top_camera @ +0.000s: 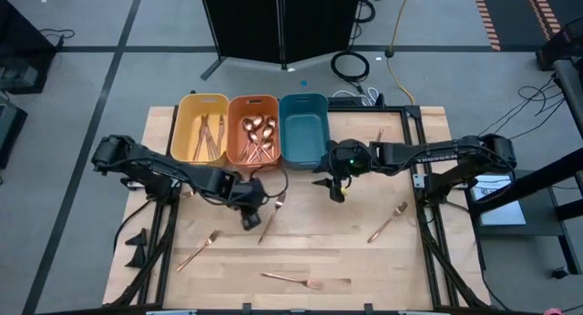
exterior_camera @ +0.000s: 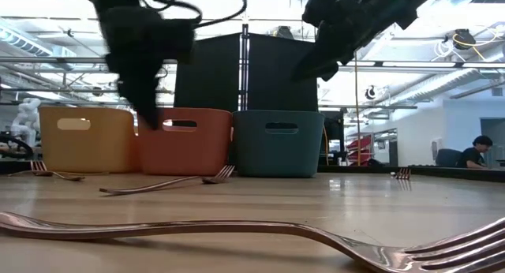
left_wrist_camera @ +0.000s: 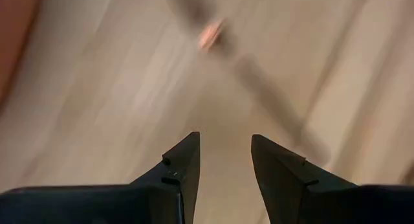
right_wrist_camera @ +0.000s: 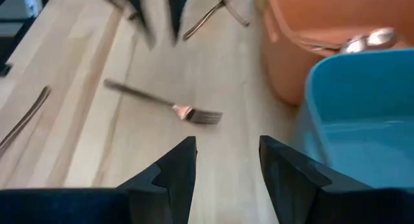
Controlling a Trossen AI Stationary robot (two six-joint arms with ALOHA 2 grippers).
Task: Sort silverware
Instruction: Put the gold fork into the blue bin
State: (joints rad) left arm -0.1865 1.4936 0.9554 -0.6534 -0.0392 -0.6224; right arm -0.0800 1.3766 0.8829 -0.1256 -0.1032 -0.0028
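Note:
Several copper forks lie flat on the wooden table: one beside my left gripper, others at the near left, near middle and right. My left gripper is open above the table, pointing steeply down; the nearest fork shows blurred beyond its fingers. My right gripper hangs open in front of the teal bin, slanting down, with that fork lying beyond its fingers. The yellow bin and orange bin hold copper silverware.
The three bins stand side by side along the table's far edge. A further fork lies at the far right near the frame rail. The arms' bases and black frames flank the table at left and right. Bare wood lies between the scattered forks.

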